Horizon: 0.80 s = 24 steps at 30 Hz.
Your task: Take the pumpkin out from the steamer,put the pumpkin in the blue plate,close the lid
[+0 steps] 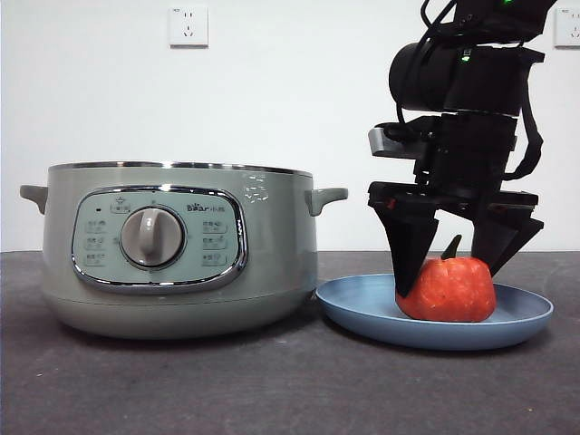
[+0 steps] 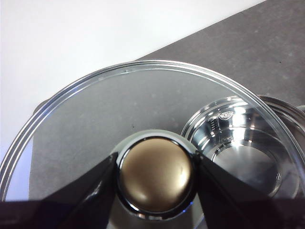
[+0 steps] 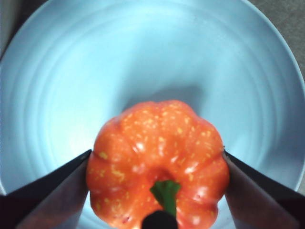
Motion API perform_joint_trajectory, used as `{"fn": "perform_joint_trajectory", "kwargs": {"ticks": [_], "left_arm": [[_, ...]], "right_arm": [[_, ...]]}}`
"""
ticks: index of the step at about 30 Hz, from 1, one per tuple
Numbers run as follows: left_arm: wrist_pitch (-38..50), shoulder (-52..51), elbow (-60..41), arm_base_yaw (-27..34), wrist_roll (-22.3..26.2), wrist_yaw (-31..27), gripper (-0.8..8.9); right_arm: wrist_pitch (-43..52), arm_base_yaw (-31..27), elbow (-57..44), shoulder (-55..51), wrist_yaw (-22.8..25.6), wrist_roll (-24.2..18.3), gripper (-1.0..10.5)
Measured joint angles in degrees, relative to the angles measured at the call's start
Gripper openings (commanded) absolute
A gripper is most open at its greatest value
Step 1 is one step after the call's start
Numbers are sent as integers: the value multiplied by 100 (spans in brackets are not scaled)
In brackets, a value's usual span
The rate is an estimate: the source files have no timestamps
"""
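The orange-red pumpkin (image 1: 449,290) rests on the blue plate (image 1: 362,310), just right of the sage-green steamer (image 1: 272,263), which stands open with no lid on it. My right gripper (image 1: 449,281) reaches down from above, one jaw touching each side of the pumpkin. The right wrist view shows the pumpkin (image 3: 157,143) on the plate (image 3: 143,57), held in the right gripper (image 3: 156,157). My left gripper (image 2: 155,174) is shut on the knob (image 2: 155,177) of the glass lid (image 2: 119,100) and holds it beside the steamer, whose shiny inner pot (image 2: 233,138) shows through the glass. The lid is out of the front view.
The dark grey table (image 1: 272,390) runs across the front. A white wall with a socket (image 1: 188,25) stands behind. The steamer's right handle (image 1: 328,197) is close to the plate's left rim.
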Motion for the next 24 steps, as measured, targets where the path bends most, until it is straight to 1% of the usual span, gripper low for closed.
{"fn": "perform_joint_trajectory", "kwargs": {"ticks": [2,4,5,6,10,13,18,22,24], "left_arm": [[2,0,0,0,0,0,-13],[2,0,0,0,0,11,-13],[2,0,0,0,0,68,-13],[2,0,0,2,0,175,-13],[39,0,0,0,0,437,-13],[55,0,0,0,0,459,-13],[140,44,0,0,0,861,-13],[151,256,0,0,0,914,-13],[168,422,0,2,0,1060,-13]], "right_arm": [[0,0,0,0,0,-2,350],[-20,0,0,0,0,2,433],[-33,0,0,0,0,2,484],[-37,0,0,0,0,2,505],[-177,0,-2,2,0,4,509],[-249,0,-2,-149,0,4,505],[-393,0,-2,-1010,0,22,504],[-468,0,-2,-1641,0,22,504],[-518,0,-2,-1961,0,22,504]]}}
